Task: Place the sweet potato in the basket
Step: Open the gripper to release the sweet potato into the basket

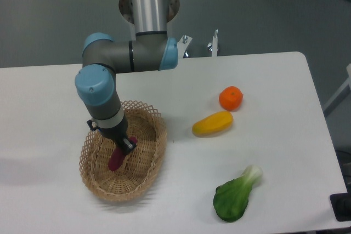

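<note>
Table (274, 69), pincer (122, 147) down in basket (151, 160)

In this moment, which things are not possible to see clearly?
- Pincer jaws, camera view: hidden by the wrist, so open or shut is unclear.
- Sweet potato middle: covered by the pincer.
- Whether it rests on the basket floor: cannot tell.
- Object at the bottom right corner: cut off by the edge.

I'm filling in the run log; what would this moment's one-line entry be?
phase: placing | gripper: shut on sweet potato | sweet potato: inside basket, not released | untouched: orange, yellow fruit, bok choy
</note>
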